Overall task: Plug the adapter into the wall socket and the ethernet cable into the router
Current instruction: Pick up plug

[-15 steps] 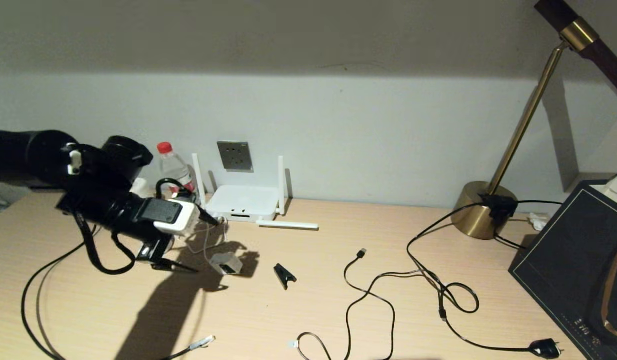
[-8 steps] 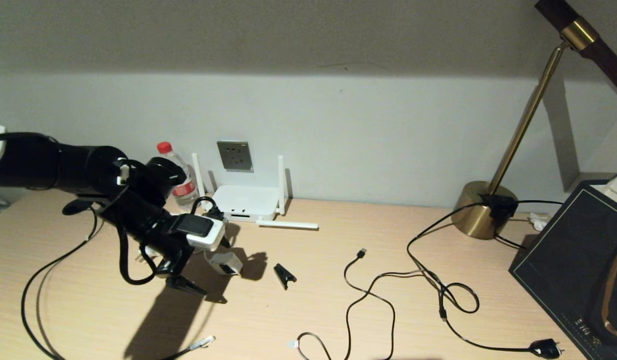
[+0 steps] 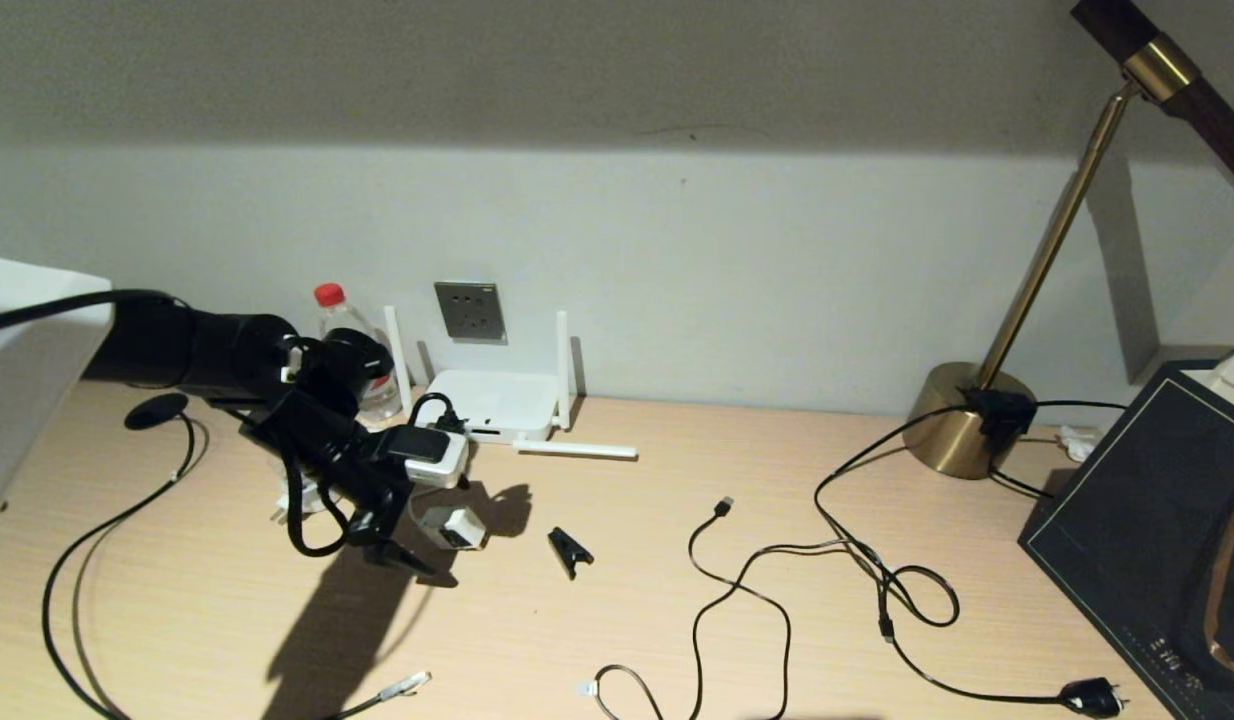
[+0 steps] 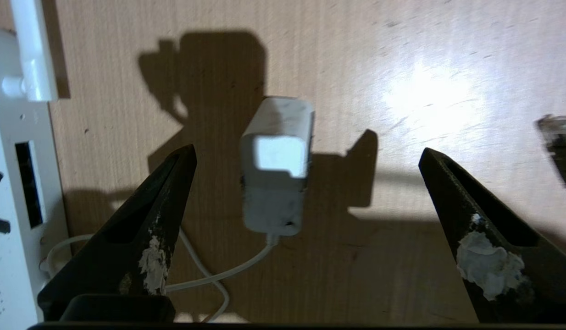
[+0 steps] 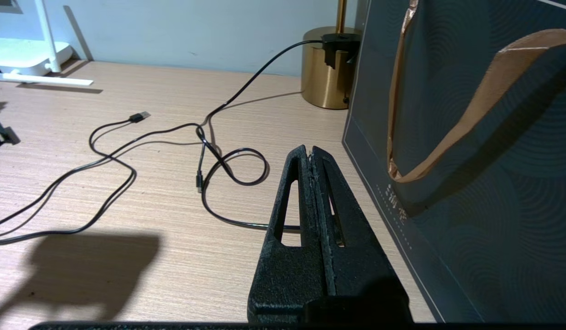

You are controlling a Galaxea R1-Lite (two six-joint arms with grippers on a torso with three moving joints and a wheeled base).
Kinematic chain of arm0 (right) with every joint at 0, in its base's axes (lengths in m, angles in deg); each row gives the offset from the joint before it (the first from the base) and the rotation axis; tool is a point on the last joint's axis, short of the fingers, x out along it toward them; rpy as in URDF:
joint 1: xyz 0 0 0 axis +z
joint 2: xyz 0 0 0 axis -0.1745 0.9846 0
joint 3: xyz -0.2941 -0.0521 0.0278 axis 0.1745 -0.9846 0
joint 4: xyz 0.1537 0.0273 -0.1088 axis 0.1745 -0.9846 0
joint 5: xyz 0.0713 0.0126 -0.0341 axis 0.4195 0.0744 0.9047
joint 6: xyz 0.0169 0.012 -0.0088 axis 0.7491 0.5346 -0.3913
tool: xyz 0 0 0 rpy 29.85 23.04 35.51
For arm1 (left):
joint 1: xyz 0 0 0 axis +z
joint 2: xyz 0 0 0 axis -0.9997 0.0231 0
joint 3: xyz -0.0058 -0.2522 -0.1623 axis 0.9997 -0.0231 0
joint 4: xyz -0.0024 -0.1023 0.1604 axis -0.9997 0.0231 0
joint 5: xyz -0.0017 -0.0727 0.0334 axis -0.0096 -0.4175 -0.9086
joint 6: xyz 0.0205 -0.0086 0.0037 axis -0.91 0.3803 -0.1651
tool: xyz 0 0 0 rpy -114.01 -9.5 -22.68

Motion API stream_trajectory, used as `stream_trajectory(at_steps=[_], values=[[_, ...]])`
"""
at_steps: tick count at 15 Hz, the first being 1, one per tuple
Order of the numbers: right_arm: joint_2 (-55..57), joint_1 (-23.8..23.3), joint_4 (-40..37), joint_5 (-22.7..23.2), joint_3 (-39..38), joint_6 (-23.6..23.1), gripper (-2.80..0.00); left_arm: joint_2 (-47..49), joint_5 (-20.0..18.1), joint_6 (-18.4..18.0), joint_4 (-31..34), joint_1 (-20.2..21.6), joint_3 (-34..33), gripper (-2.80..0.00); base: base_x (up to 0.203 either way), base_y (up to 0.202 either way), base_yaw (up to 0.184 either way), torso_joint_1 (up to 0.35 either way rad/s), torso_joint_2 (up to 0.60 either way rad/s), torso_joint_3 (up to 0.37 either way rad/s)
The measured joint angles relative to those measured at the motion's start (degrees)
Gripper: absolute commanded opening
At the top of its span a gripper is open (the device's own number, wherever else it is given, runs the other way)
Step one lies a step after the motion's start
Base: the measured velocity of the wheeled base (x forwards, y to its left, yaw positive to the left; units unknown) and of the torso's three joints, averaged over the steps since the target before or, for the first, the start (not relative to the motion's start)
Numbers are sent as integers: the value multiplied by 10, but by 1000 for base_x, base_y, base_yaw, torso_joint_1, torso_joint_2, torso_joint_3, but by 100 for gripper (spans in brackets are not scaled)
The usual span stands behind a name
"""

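- Left gripper (image 4: 306, 192), jaws spread wide and empty, hangs over the adapter (image 4: 276, 162) just in front of the router (image 3: 487, 402).
- Reaching step; next, lower and pinch it.
- Right gripper (image 5: 312, 153) parked, closed.

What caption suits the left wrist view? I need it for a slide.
Left gripper, fingers spread wide, hovers over the white adapter lying on the table beside the router.

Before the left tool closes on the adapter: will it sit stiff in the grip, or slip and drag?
The adapter looks like a rigid, smooth plastic block, so it may slip. It is small, so probably light. Its thin white cord lies in slack loops and will likely trail, tugging little. The left tool is open, straddling it.
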Motion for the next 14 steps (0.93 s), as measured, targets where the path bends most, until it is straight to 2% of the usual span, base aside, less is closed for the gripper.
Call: stream_trajectory(at_steps=[11, 14], values=[[0, 0, 0, 0, 0, 0, -280, 44, 1, 0, -7, 15, 25, 0, 0, 0, 0, 0, 0, 0], [0, 0, 0, 0, 0, 0, -280, 59, 1, 22, -7, 14, 48, 0, 0, 0, 0, 0, 0, 0]])
